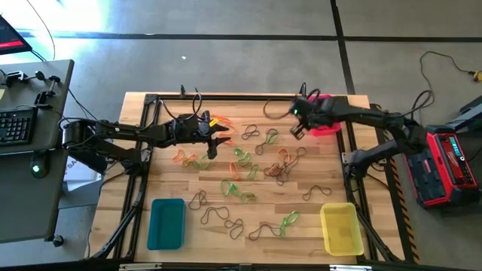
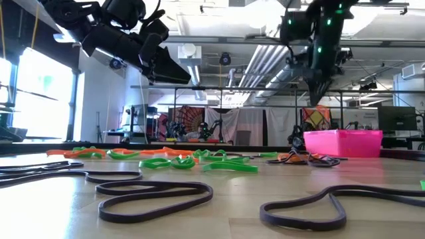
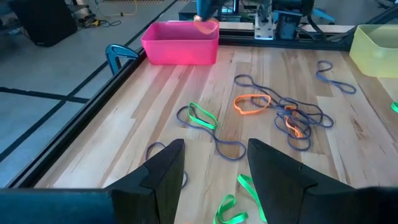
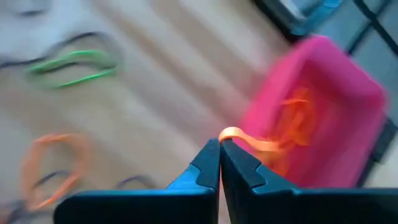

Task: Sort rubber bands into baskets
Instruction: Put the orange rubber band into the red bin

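One orange rubber band is pinched in the right pincer, beside the pink basket at the bench's far right corner. We advise carrying it over the rim before release. Left pincer hangs spread, idle, mid-bench.

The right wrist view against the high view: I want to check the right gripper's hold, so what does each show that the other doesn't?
Only the right wrist view shows the right gripper shut on an orange band, with more orange bands lying inside the pink basket.

Only the high view shows the left gripper open above the table's left half, the teal basket, the yellow basket and the full spread of bands.

Both show the pink basket, the wooden table and loose green and orange bands.
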Robot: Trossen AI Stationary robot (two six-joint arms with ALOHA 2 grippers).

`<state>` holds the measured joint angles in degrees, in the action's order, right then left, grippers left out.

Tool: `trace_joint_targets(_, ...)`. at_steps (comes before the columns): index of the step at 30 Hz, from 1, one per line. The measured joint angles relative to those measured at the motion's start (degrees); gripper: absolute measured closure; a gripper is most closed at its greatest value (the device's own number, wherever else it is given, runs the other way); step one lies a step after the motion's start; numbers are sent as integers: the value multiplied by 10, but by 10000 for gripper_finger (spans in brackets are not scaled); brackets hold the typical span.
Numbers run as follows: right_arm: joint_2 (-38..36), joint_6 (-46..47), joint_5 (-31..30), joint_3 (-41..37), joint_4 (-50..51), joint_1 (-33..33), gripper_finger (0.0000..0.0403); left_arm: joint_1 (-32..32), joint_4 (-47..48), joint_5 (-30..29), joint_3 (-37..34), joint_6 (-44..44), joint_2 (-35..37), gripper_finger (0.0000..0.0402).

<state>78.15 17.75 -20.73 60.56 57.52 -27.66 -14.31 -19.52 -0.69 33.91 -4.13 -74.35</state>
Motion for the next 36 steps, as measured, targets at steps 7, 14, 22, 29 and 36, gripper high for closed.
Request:
trace_joint_targets(7,1,-38,3,-21,-20,-128,403,1,12,1,0,15,0,232)
trace_joint_targets(14,2,-62,47,-81,-96,-203,403,11,30,13,0,25,0,239)
trace_joint_targets(22,2,-65,71,-146,-151,-245,393,14,30,14,0,20,0,265)
trace_joint_targets(29,2,-101,68,-154,-145,-252,307,14,34,14,0,19,0,268)
trace_joint_targets(36,-18,-98,69,-102,-86,-246,233,14,34,14,0,0,0,268)
